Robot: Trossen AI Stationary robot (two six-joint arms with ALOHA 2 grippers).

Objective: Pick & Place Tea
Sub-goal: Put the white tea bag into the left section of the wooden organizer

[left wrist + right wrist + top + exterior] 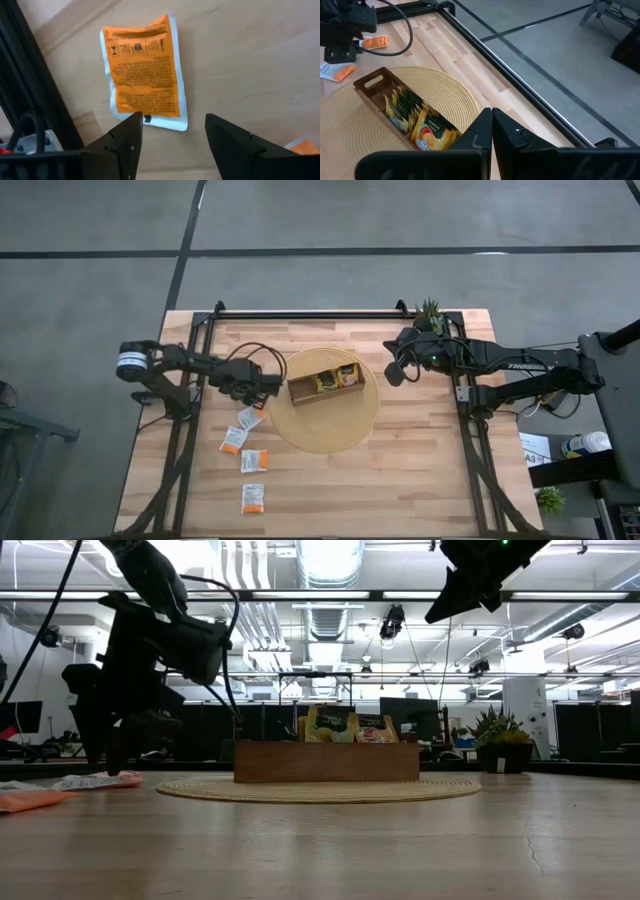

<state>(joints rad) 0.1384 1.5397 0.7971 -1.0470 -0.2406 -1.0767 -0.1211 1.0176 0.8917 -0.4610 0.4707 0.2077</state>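
My left gripper (172,145) hangs half open over 1 orange sachet (145,72) beside the mat (352,430). My right gripper (491,131) idles pinched closed above the table.

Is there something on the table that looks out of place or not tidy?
Yes. Four white-and-orange sachets lie scattered at different angles on the bare table, outside the tray. The left claw hovers open over one.
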